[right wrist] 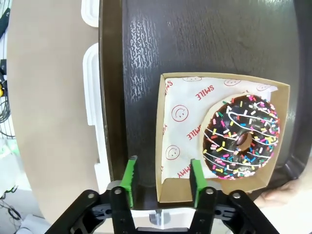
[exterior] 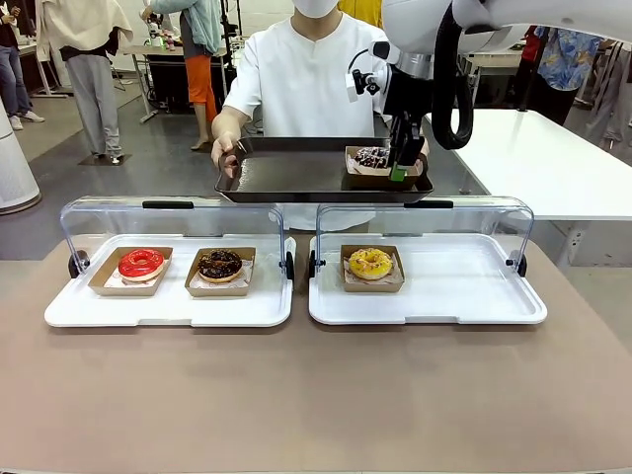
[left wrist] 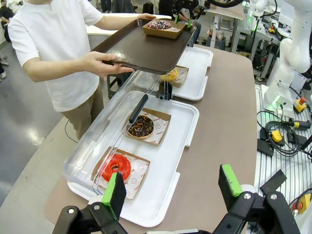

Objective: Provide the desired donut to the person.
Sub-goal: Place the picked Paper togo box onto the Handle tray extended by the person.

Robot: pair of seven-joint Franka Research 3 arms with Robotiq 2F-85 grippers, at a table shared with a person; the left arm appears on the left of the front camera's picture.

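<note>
Right wrist view: open right fingers (right wrist: 129,178) astride the carton (right wrist: 165,187) wall, sprinkled chocolate donut (right wrist: 241,136) inside — carton on the brown tray (right wrist: 195,39) in the person's hands (left wrist: 105,63). Open, empty left fingers (left wrist: 116,192) above the bench (left wrist: 229,122).

The right claw (right wrist: 162,170) reaches far forward, the left claw (left wrist: 171,183) hangs back, both spread.

The front view sits high above the near edge of the counter (exterior: 316,395), facing across it to the person (exterior: 316,79) holding the dark tray (exterior: 286,173). The left wrist view looks down past its own jaws from the counter's left end, slantwise along both white trays (left wrist: 170,165) to that same tray, farther off. The right wrist view looks straight down, close, onto the dark tray and its sprinkled donut (right wrist: 241,139), shared by all three
</note>
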